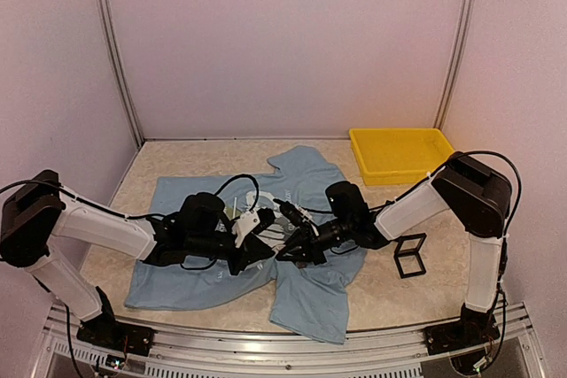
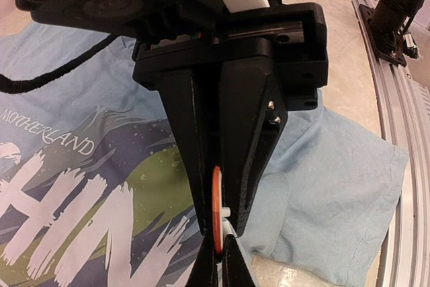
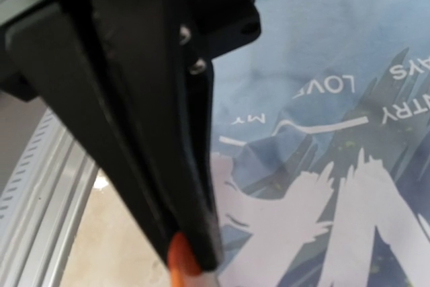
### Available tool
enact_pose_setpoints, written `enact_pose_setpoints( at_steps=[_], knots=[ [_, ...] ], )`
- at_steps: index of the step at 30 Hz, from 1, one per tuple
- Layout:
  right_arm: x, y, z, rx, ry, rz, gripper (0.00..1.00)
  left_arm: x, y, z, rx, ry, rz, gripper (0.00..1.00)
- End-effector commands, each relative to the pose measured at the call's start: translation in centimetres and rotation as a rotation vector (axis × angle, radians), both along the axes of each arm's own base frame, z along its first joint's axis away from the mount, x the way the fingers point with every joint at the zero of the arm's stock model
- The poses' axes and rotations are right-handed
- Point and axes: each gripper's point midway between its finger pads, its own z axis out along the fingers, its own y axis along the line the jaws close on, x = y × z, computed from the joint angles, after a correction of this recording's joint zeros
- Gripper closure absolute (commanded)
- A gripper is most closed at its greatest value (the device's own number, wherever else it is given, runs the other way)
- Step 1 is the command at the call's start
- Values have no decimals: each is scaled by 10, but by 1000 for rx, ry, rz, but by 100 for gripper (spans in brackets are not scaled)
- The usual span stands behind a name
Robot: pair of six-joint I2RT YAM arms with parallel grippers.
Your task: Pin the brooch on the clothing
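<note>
The light blue T-shirt [image 1: 190,282] lies flat on the table, its white lettering showing in the left wrist view [image 2: 80,220] and the right wrist view [image 3: 322,226]. The brooch [image 2: 216,199] is a thin orange disc seen edge-on, with a small white part on its back. My left gripper [image 2: 219,225] is shut on it just above the print. My right gripper [image 3: 191,260] meets it tip to tip, shut, with the orange brooch [image 3: 179,260] at its tips. In the top view the left gripper [image 1: 264,250] and right gripper [image 1: 289,252] touch over the shirt's chest.
A yellow tray [image 1: 400,155] stands at the back right. A small black open box [image 1: 409,254] lies on the table right of the shirt. White walls close in on three sides. A metal rail [image 2: 396,119] runs along the near edge.
</note>
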Motion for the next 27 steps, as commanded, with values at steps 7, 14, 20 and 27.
enact_pose_setpoints(
  at_steps=[7,14,20,27],
  knots=[
    [39,-3,11,6,15,-114,93,-26,-9,10,-37,-1,-110,100],
    [43,-2,22,28,2,-132,86,-26,-8,8,-32,1,-113,100],
    [42,-7,21,19,2,-139,83,-26,-8,7,-27,-3,-111,100],
    [42,-9,23,16,-4,-141,81,-25,-8,6,-24,-1,-109,100]
  ],
)
